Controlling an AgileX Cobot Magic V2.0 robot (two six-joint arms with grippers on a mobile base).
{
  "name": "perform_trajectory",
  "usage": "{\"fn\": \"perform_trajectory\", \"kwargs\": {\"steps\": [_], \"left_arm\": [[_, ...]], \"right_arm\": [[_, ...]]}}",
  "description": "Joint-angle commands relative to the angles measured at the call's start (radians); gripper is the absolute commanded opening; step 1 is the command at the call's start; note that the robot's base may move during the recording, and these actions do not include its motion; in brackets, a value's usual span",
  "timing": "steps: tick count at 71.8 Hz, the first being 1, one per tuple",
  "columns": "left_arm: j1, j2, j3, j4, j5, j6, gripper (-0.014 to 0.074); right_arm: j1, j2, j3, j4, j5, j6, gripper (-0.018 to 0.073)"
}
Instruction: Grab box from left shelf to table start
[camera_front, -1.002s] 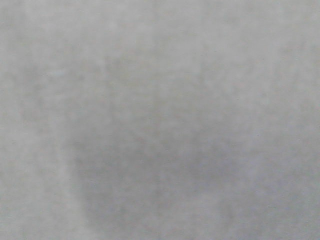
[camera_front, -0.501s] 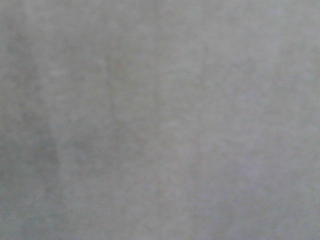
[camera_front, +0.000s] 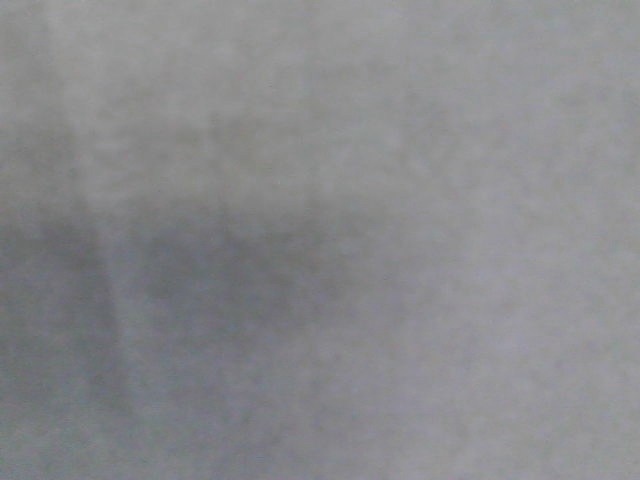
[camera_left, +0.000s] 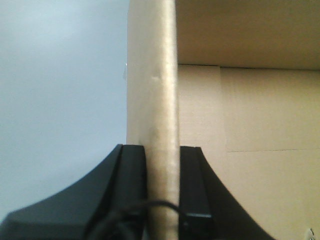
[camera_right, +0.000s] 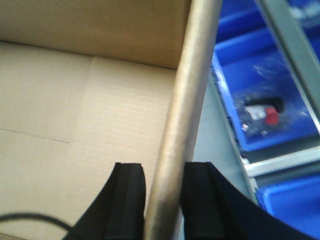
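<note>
The left claw (camera_left: 161, 156) pinches one upright wall of the open cardboard box (camera_left: 250, 125), and the right claw (camera_right: 164, 172) pinches another wall. Just beside the box, a blue bin (camera_right: 235, 60) holds a small red-and-black item (camera_right: 265, 112).

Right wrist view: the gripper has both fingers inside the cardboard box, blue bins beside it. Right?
No. The right wrist view shows the right gripper straddling the wall of the box, one finger inside, one outside. The blue bins are beside it.
</note>
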Motion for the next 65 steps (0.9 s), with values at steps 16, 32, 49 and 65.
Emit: {"fn": "perform_trajectory", "kwargs": {"steps": [16, 32, 49, 65], "left_arm": [[-0.007, -0.007, -0.041, -0.149, -0.112, -0.018, -0.0104], [-0.007, -0.007, -0.041, -0.149, -0.112, -0.018, -0.0104], [-0.007, -0.007, -0.041, -0.149, -0.112, -0.018, -0.0104], [-0.007, -0.007, -0.041, -0.149, -0.112, -0.018, -0.0104]], "right_arm": [[0.003, -0.007, -0.029, -0.013, -0.105, -0.030, 0.0067], [0.003, -0.007, -0.029, -0.013, -0.105, -0.030, 0.0067], [0.003, -0.007, -0.029, -0.013, -0.105, -0.030, 0.0067], [0.003, -0.007, -0.029, -0.013, -0.105, -0.030, 0.0067]]}}
